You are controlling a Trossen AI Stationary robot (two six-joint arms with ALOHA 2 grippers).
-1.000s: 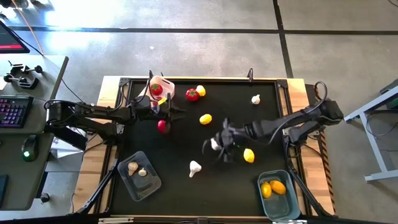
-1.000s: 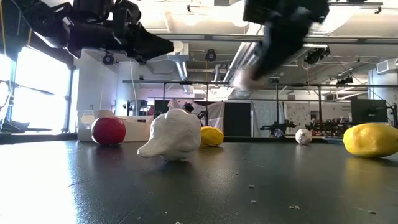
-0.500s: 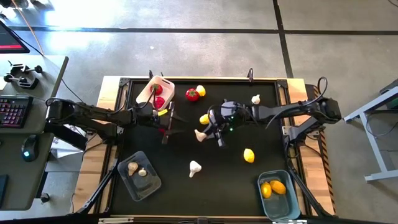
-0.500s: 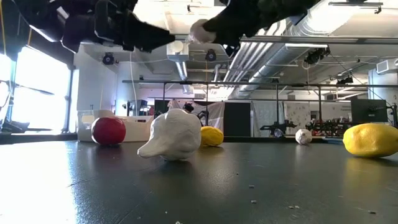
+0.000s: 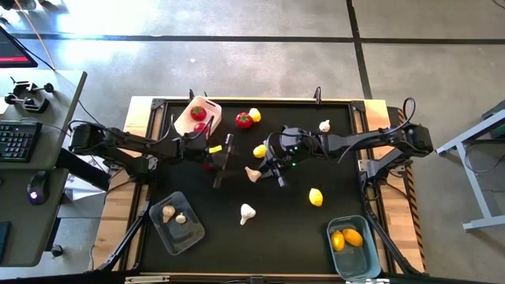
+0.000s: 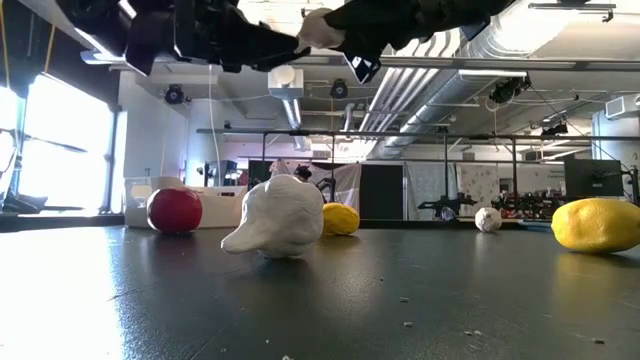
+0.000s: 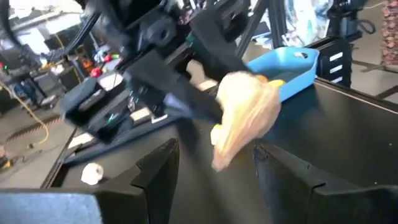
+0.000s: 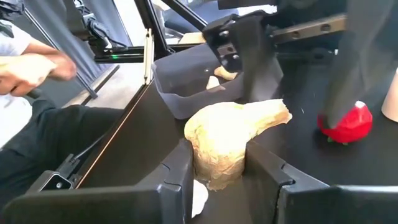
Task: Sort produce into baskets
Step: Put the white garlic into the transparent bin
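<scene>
My right gripper (image 5: 263,169) is shut on a whitish garlic bulb (image 5: 253,173) and holds it above the middle of the black table. The same bulb shows at the top of the low view (image 6: 318,24). My left gripper (image 5: 224,162) faces it from the table's left, open. Its two fingers (image 7: 158,174) stand on either side of the bulb's lower tip (image 7: 222,152), and I cannot tell whether they touch it. The white basket (image 5: 189,120) with a red tomato stands far left, the clear tub (image 5: 178,223) with garlic near left, and the blue tub (image 5: 353,248) with lemons near right. My right gripper pinches the garlic bulb's round body (image 8: 216,158) between its two fingers (image 8: 177,180). The fingers come from the table's right, slanting a little downward. The stalk end (image 8: 273,115) sticks out sideways past the fingers. The bulb is lifted clear of the table.
Loose on the table lie a tomato (image 5: 245,120), lemons (image 5: 254,115) (image 5: 259,150) (image 5: 316,196), garlic bulbs (image 5: 324,125) (image 5: 247,212), and a tomato (image 8: 347,124) under my left arm. A person (image 8: 28,68) stands beyond the table's edge near the clear tub.
My right gripper has lifted the garlic bulb off the table and carried it up and toward the far left, turning as it went, then held almost still. My left gripper has left the white basket, moved toward the table's middle, rolled and opened in front of the bulb.
</scene>
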